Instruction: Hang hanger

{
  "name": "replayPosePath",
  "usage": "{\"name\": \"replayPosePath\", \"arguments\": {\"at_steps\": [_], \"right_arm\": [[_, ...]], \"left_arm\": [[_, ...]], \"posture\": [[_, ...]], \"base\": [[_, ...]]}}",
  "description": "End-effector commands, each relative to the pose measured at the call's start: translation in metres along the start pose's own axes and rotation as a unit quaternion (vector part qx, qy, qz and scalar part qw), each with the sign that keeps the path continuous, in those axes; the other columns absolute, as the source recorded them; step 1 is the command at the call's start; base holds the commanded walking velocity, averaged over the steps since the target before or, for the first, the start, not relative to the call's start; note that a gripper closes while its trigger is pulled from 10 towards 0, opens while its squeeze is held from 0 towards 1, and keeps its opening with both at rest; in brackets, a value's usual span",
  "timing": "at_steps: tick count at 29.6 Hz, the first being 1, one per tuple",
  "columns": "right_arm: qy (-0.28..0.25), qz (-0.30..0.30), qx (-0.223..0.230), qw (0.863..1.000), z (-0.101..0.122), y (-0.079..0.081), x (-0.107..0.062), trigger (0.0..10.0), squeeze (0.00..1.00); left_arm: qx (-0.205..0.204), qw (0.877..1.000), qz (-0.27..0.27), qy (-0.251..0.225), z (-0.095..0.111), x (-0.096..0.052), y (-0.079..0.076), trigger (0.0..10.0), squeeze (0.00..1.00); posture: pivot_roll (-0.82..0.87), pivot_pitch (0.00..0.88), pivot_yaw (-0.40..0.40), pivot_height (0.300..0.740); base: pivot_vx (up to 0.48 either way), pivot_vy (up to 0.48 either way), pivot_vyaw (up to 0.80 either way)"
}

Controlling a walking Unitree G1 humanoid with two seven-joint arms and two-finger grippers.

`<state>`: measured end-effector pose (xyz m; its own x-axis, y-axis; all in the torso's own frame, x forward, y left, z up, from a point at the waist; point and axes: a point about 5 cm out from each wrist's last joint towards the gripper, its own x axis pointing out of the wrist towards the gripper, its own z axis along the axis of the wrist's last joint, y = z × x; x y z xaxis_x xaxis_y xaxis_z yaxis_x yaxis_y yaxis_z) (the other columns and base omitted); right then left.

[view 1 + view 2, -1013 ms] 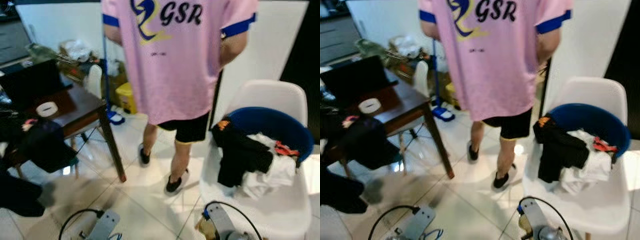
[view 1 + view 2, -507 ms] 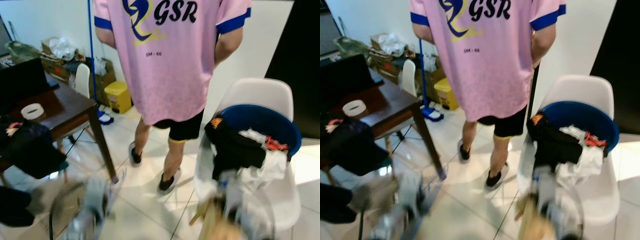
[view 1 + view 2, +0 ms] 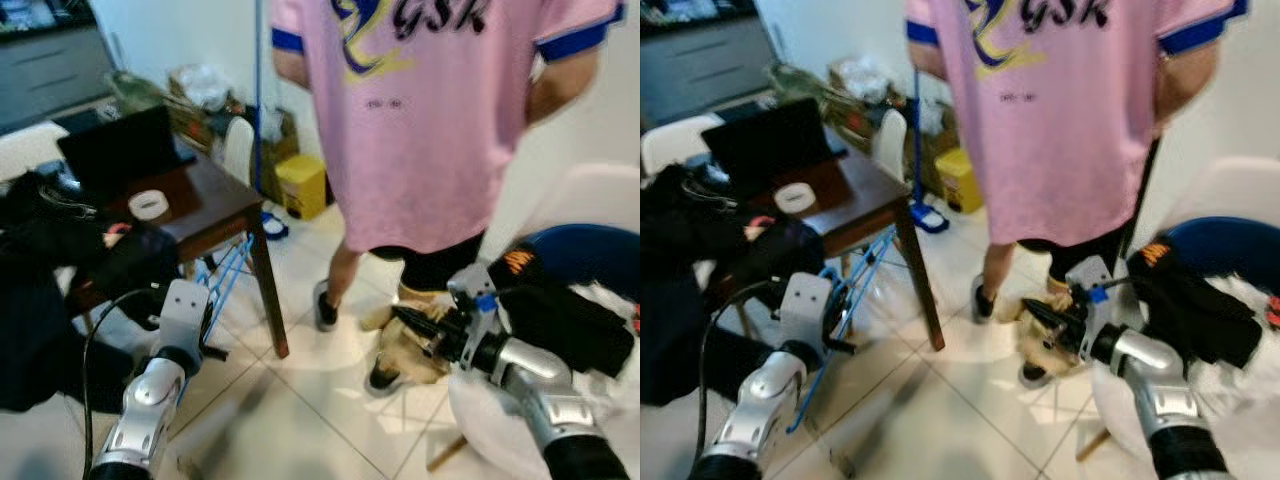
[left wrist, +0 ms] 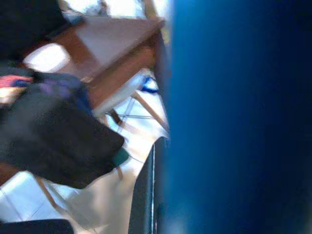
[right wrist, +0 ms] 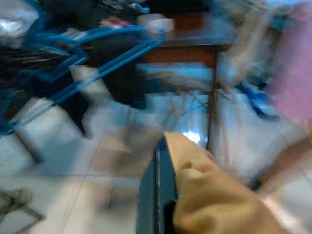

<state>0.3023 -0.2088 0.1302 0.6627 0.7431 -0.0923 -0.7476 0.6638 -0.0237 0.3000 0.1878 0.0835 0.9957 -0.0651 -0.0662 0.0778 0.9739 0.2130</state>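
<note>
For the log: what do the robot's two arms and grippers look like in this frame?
Both arms are silver, jointed tubes. The left arm has a flat grey wrist plate and a looping black cable. The right arm carries a blue connector and cable; its right gripper has long black fingers.

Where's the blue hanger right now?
The blue hanger is at the left gripper, low on the robot's left, beside the dark wooden table's leg.

We see a dark wooden table [image 3: 215, 205] on the tiled floor [image 3: 320, 410], bearing 1 tape roll [image 3: 148, 204], a laptop [image 3: 120, 147] and dark clothes [image 3: 60, 240].
</note>
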Motion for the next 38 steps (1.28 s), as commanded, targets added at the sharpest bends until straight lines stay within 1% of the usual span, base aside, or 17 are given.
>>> {"name": "replayPosePath", "arguments": {"at_steps": [1, 3, 4, 5, 7, 8, 9, 10, 11, 19, 21, 24, 25, 27, 31, 33, 38], "right_arm": [[-0.027, 0.067, 0.000, 0.997, 0.017, 0.014, 0.008, 10.0, 0.00], [-0.027, 0.067, 0.000, 0.997, 0.017, 0.014, 0.008, 10.0, 0.00], [-0.039, 0.088, -0.005, 0.995, 0.027, 0.018, 0.009, 10.0, 0.00], [-0.039, 0.088, -0.005, 0.995, 0.027, 0.018, 0.009, 10.0, 0.00], [-0.052, 0.089, -0.026, 0.994, 0.045, 0.022, 0.017, 10.0, 0.00], [-0.052, 0.089, -0.026, 0.994, 0.045, 0.022, 0.017, 10.0, 0.00], [-0.056, 0.082, -0.029, 0.995, 0.052, 0.024, 0.022, 10.0, 0.00], [-0.056, 0.082, -0.029, 0.995, 0.052, 0.024, 0.022, 10.0, 0.00], [-0.059, 0.075, -0.029, 0.995, 0.056, 0.025, 0.027, 10.0, 0.00], [-0.070, 0.080, -0.036, 0.994, 0.067, 0.034, 0.037, 10.0, 0.00], [-0.088, 0.103, -0.044, 0.990, 0.080, 0.042, 0.039, 10.0, 0.00], [-0.095, 0.112, -0.046, 0.988, 0.086, 0.045, 0.039, 10.0, 0.00], [-0.098, 0.133, -0.058, 0.985, 0.093, 0.053, 0.042, 10.0, 0.00], [-0.104, 0.151, -0.068, 0.981, 0.100, 0.060, 0.044, 10.0, 0.00], [-0.110, 0.168, -0.080, 0.976, 0.110, 0.068, 0.046, 10.0, 0.00], [-0.115, 0.162, -0.083, 0.977, 0.115, 0.068, 0.047, 10.0, 0.00], [-0.123, 0.152, -0.095, 0.976, 0.125, 0.068, 0.048, 10.0, 0.00]], "left_arm": [[0.005, 1.000, 0.014, -0.018, 0.009, 0.000, 0.004, 10.0, 0.00], [0.005, 1.000, 0.014, -0.018, 0.009, 0.000, 0.004, 10.0, 0.00], [0.006, 0.999, 0.016, -0.034, 0.017, 0.001, 0.005, 10.0, 0.00], [0.006, 0.999, 0.016, -0.034, 0.017, 0.001, 0.005, 10.0, 0.00], [0.005, 0.997, 0.021, -0.068, 0.043, 0.003, 0.008, 10.0, 0.00], [0.005, 0.997, 0.021, -0.068, 0.043, 0.003, 0.008, 10.0, 0.00], [0.002, 0.996, 0.025, -0.085, 0.057, 0.004, 0.009, 10.0, 0.00], [0.002, 0.996, 0.025, -0.085, 0.057, 0.004, 0.009, 10.0, 0.00], [0.005, 0.995, 0.022, -0.099, 0.068, 0.005, 0.008, 10.0, 0.00], [0.010, 0.992, 0.011, -0.126, 0.089, 0.008, 0.002, 10.0, 0.00], [0.025, 0.988, 0.005, -0.150, 0.105, 0.010, -0.001, 10.0, 0.00], [0.031, 0.987, 0.002, -0.157, 0.110, 0.010, -0.002, 10.0, 0.00], [0.040, 0.985, 0.000, -0.165, 0.115, 0.011, -0.003, 10.0, 0.00], [0.045, 0.984, 0.002, -0.170, 0.119, 0.011, -0.003, 10.0, 0.00], [0.046, 0.984, 0.006, -0.172, 0.125, 0.011, -0.002, 10.0, 0.00], [0.045, 0.983, 0.008, -0.175, 0.130, 0.011, -0.002, 10.0, 0.00], [0.051, 0.978, 0.019, -0.201, 0.149, 0.009, 0.002, 10.0, 0.00]], "posture": [[-0.03, 0.000, 0.043, 0.740], [-0.03, 0.000, 0.043, 0.740], [-0.03, 0.000, 0.043, 0.740], [-0.03, 0.000, 0.043, 0.740], [-0.03, 0.000, 0.041, 0.740], [-0.03, 0.000, 0.041, 0.740], [-0.03, 0.000, 0.039, 0.740], [-0.03, 0.000, 0.039, 0.740], [-0.02, 0.000, 0.037, 0.740], [-0.02, 0.000, 0.039, 0.740], [-0.02, 0.000, 0.039, 0.740], [-0.02, 0.000, 0.038, 0.740], [-0.02, 0.000, 0.038, 0.740], [-0.02, 0.000, 0.039, 0.740], [-0.02, 0.000, 0.039, 0.740], [-0.02, 0.000, 0.038, 0.740], [-0.02, 0.000, 0.037, 0.740]], "base": [[0.000, 0.000, 0.66], [0.000, 0.000, 0.66], [0.000, 0.000, 0.66], [0.000, 0.000, 0.66], [0.338, 0.000, 0.32], [0.368, 0.000, 0.00], [0.398, 0.000, 0.00], [0.398, 0.000, 0.00], [0.398, 0.000, 0.00], [0.397, 0.000, 0.00], [0.394, 0.000, 0.79], [0.394, 0.000, 0.79], [0.390, 0.000, 0.79], [0.390, 0.000, 0.79], [0.390, 0.000, 0.79], [0.390, 0.000, 0.76], [0.390, 0.000, 0.00]]}}
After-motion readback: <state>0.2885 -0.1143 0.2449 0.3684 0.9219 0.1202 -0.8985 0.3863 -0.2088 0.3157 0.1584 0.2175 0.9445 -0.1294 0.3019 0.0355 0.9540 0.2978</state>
